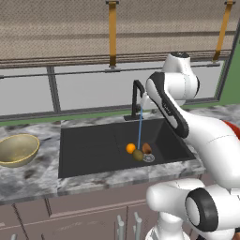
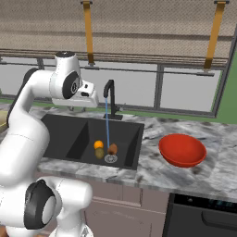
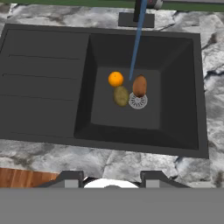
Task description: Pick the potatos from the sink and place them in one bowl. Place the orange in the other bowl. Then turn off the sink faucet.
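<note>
**Gripper high above the sink, fruit and potatoes in the basin**

Gripper [image 3: 112,177] hangs well above the sink [image 3: 39,87], its two dark tips apart with nothing between them. Down in the basin, the orange [image 3: 116,79] sits just left of the reddish-brown potato [image 3: 139,85], with the olive-brown potato [image 3: 121,96] just near of both, beside the round drain [image 3: 138,101]. A thin stream of water [image 3: 134,48] falls from the black faucet [image 1: 137,99]. On the counter, the tan-yellow bowl [image 1: 17,149] sits left of the sink and the red bowl [image 2: 182,150] right of it.
</note>
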